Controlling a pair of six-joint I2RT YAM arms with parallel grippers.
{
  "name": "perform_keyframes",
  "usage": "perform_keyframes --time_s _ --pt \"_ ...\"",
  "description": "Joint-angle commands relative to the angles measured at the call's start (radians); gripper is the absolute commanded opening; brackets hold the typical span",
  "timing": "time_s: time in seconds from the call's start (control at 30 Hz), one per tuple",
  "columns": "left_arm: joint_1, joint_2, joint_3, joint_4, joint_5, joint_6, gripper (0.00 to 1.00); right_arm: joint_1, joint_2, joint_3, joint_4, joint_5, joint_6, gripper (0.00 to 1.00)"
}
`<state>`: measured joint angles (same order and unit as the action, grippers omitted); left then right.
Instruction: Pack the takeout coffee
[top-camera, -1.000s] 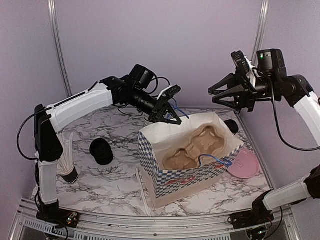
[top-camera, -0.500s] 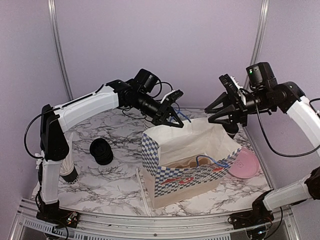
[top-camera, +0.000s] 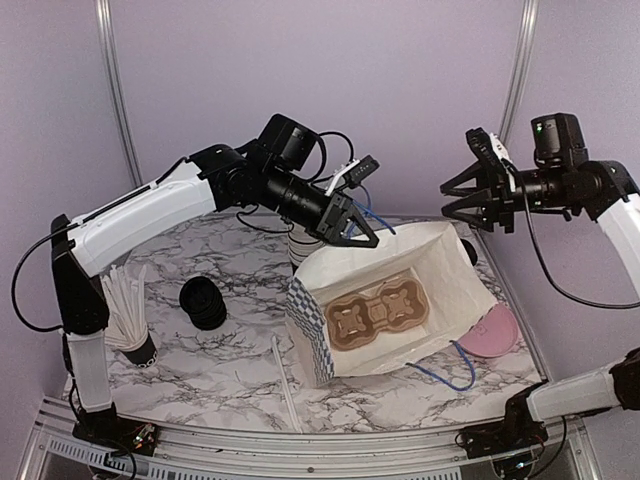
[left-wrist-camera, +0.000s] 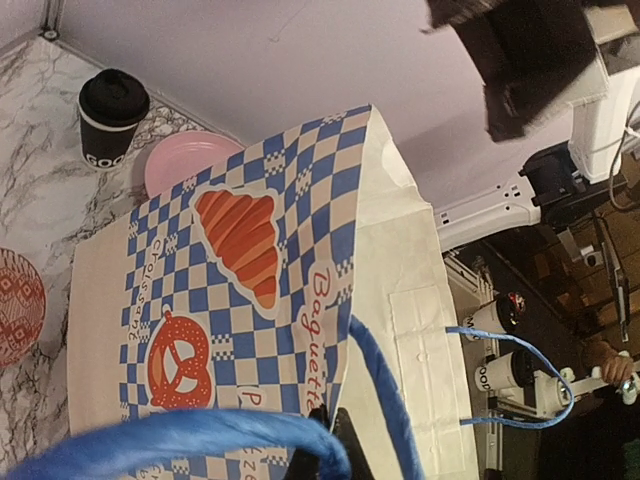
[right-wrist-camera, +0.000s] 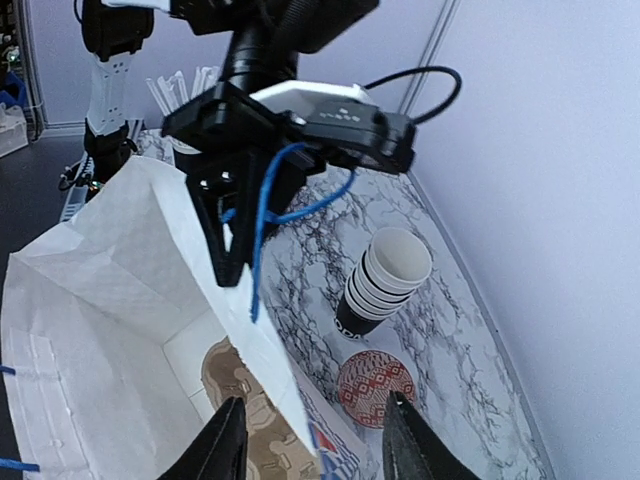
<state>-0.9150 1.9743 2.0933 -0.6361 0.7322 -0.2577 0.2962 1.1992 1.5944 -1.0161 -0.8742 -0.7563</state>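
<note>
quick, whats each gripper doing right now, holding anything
left gripper: closed on the blue handle of the paper bag
right gripper: open, holding nothing

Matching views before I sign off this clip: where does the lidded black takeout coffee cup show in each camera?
Top external: the takeout coffee is at the far right, mostly hidden behind the paper bag.
Left wrist: upper left, upright, next to the pink plate.
Right wrist: not in it; the only cups there are the stack of lidless cups.
Shared landmark: the paper bag, seen in all three views.
</note>
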Motion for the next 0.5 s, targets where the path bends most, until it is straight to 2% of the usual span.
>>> perform_keyframes --time_s 0.0,0.2,0.47 --pt "-0.105 -0.093 -0.058 -0.035 -0.169 0.133 0.00 -0.043 -0.011 0.029 0.107 0.153 0.103 0.48" --pt "-0.285 -0.177 -0.186 -0.036 -0.399 0.230 0.00 -0.072 -0.016 -0.063 0.273 0.406 0.194 0.52" --pt "-0.515 -0.194 -0.228 -0.040 -0.595 0.239 0.00 -0.080 -0.034 -0.138 0.299 0.419 0.212 0.53"
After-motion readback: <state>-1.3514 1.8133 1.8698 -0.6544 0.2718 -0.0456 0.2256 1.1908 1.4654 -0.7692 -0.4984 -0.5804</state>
